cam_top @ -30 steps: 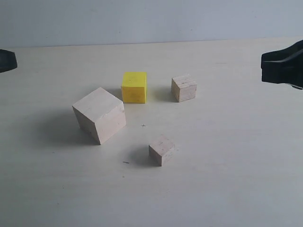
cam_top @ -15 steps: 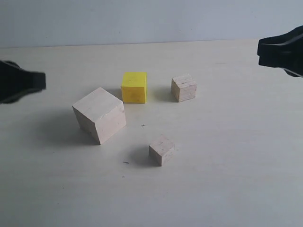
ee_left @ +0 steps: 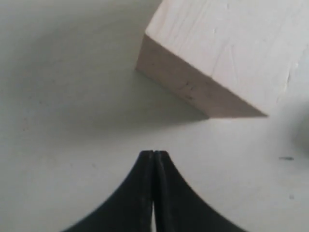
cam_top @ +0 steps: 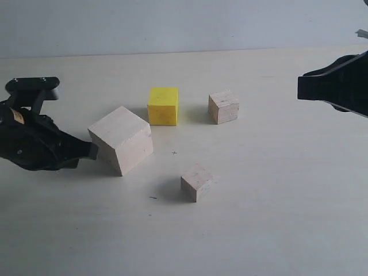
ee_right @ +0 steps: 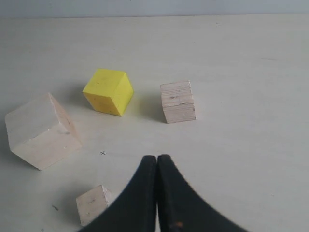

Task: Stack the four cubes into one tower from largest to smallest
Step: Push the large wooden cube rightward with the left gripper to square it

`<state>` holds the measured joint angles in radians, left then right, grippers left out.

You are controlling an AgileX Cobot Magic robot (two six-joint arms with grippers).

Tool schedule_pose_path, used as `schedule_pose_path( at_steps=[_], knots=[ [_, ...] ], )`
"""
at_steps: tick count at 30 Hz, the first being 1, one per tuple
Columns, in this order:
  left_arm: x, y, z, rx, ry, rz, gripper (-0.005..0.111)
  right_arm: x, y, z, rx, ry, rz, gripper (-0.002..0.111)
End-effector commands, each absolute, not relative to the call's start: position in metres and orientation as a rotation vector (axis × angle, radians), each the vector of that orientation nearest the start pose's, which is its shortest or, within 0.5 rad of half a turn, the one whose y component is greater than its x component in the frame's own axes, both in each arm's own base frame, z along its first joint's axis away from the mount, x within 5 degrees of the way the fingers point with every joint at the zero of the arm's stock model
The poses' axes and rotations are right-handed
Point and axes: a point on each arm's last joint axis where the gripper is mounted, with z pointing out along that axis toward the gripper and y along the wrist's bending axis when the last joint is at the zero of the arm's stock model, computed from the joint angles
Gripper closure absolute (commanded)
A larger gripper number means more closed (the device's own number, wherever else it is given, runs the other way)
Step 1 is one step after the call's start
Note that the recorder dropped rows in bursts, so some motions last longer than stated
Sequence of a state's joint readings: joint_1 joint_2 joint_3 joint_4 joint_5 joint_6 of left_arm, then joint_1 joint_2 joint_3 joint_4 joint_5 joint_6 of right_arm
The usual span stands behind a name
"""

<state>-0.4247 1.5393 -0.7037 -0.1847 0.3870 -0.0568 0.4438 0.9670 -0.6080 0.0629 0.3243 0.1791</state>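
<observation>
While both claws are clenched on nothing, no cube is in hand and all four sit apart on the table (cam_top: pixel 276 201); nothing is stacked yet.

Layout, exterior view, dial centred on the large pale cube (cam_top: pixel 121 138):
- yellow cube (cam_top: pixel 163 106) at 1 o'clock, just beside it, not touching
- far small cube (cam_top: pixel 223 107) at 2 o'clock, farther out
- near small cube (cam_top: pixel 196 183) at 4 o'clock, alone
- left gripper (cam_top: pixel 92 150) at 8 o'clock, low, tips just beside the cube's lower left face; contact cannot be told
- right gripper (cam_top: pixel 300 87) out at 2 o'clock, well apart from every cube

Left wrist view: jaws pressed together, a gap of table between tips and cube.

Handling, as judgement:
- All cubes look rigid with flat faces and sharp edges. The pale ones are probably light bare wood with fair grip.
- The yellow one looks painted and may be a little slicker.
- Take each by two opposite upright faces, near mid-height, jaws square to the faces.
- The large cube sits turned, a corner toward the camera, so the wrist must rotate to match.
- It is the base and may need only nudging, not lifting.
- Whether the open jaws would span it cannot be told.
</observation>
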Motion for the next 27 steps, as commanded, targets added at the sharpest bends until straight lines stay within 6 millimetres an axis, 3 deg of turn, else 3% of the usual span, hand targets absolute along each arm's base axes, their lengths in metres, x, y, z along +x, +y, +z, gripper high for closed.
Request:
schedule_pose_path(
  at_steps=[1,13,27],
  knots=[
    [0.261,-0.126,0.167,0.261,2.643,-0.309,0.107,0.176,0.085,0.282,-0.271,2.163,0.381,0.108],
    [0.288,-0.145,0.139,0.262,2.723,-0.374,0.107,0.176,0.085,0.282,-0.293,2.161,0.357,0.108],
    [0.287,-0.168,0.146,0.308,2.642,-0.722,0.107,0.176,0.084,0.282,-0.297,2.160,0.353,0.108]
  ],
)
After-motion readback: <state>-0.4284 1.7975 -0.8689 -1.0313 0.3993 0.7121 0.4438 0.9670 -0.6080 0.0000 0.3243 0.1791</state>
